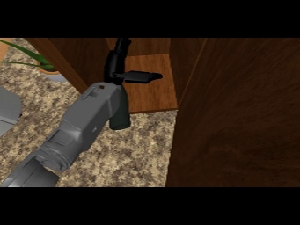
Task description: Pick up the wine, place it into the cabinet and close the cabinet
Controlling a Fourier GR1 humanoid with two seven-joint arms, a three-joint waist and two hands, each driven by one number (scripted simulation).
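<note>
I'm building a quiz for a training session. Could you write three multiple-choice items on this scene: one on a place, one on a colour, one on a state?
1. Where is the green-leafed potted plant?
A. upper left of the view
B. inside the cabinet
C. lower right of the view

2. What colour is the counter's stone top?
A. plain white
B. speckled beige and brown
C. blue

3. What state is the brown wooden cabinet in?
A. shut
B. open
C. lying on its side

Answers:
1 A: the potted plant stands on the counter at the upper left, outside the cabinet.
2 B: the counter's top is mottled beige and brown.
3 B: the cabinet shows its inner shelf, its door swung out at the right, while the left hand holds the dark wine bottle at the opening.
</note>
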